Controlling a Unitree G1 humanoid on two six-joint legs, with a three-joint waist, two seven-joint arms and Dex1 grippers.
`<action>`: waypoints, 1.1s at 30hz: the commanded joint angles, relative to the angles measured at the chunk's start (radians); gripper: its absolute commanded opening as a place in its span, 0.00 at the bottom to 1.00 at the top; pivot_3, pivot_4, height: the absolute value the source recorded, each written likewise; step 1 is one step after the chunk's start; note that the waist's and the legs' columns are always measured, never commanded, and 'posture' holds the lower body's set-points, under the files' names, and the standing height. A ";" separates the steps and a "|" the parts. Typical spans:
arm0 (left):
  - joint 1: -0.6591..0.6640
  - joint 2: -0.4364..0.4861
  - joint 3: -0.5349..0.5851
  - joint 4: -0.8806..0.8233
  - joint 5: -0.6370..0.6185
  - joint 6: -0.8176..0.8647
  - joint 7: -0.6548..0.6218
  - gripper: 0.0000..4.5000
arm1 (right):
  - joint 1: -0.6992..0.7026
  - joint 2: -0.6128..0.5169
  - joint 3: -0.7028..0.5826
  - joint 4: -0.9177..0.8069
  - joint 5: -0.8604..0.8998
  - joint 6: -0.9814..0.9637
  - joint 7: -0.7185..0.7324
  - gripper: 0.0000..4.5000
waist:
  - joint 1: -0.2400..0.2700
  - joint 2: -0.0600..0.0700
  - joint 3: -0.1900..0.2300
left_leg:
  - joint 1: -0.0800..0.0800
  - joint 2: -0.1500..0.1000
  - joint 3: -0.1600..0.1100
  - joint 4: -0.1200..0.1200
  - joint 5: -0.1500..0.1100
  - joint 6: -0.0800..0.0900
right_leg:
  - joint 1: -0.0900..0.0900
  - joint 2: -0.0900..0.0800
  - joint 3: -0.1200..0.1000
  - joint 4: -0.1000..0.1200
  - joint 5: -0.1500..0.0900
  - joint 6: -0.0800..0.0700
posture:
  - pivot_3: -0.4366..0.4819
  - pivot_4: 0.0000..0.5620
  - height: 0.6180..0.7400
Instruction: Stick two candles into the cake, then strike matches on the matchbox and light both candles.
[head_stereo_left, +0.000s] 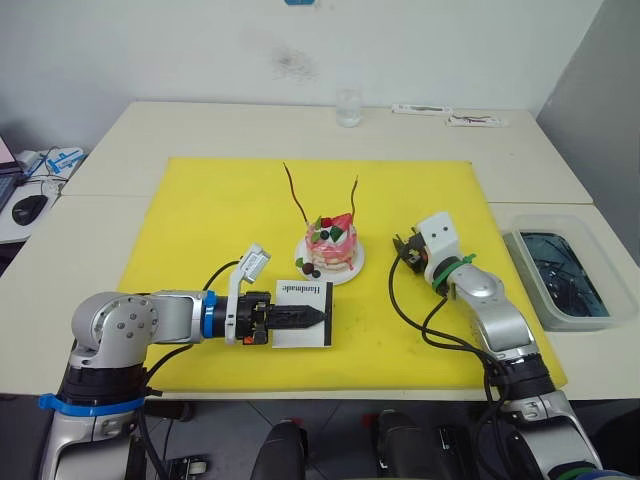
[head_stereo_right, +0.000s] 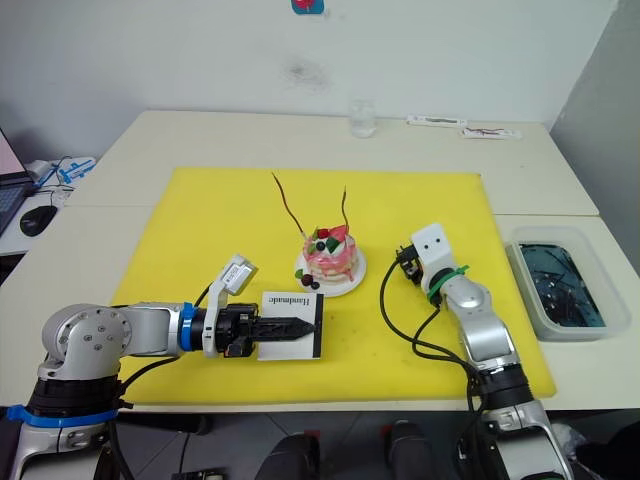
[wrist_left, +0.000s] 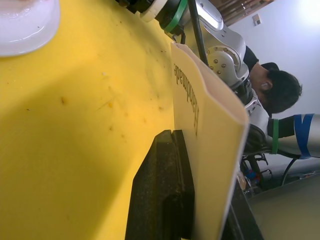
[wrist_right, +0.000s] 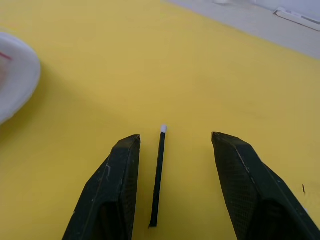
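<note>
Here left jaws clamp flat white matchbox (head_stereo_left: 303, 314); right jaws spread around thin dark white-tipped match (wrist_right: 158, 176).

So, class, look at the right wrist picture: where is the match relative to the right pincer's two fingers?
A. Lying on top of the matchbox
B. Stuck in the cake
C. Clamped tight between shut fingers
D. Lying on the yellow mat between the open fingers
D: the match lies flat on the yellow mat, in the gap of the open right pincer, touched by neither finger.
</note>
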 joint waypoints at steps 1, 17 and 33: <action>0.000 0.002 0.030 -0.028 -0.039 -0.005 -0.001 0.00 | -0.023 0.013 -0.027 0.013 0.009 -0.031 -0.015 0.52 | 0.000 0.000 0.000 | 0.000 0.000 0.000 0.000 0.000 0.000 | 0.000 0.000 0.000 0.000 0.000 0.000 | 0.48 0.27 1.00; 0.005 0.007 0.020 -0.020 -0.035 -0.010 0.010 0.00 | -0.036 0.075 -0.044 -0.002 0.031 0.180 -0.053 0.01 | -0.003 0.000 0.000 | 0.002 0.000 -0.001 0.001 0.000 0.000 | 0.002 0.000 0.000 0.001 0.000 0.000 | 0.48 0.27 1.00; 0.015 -0.002 0.024 -0.017 -0.050 -0.008 0.024 0.00 | 0.088 -0.084 -0.016 -0.415 0.143 0.305 0.167 0.00 | 0.000 0.001 0.000 | 0.000 0.000 -0.001 0.000 0.000 0.000 | 0.001 0.000 -0.001 -0.001 -0.001 0.000 | 0.48 0.27 1.00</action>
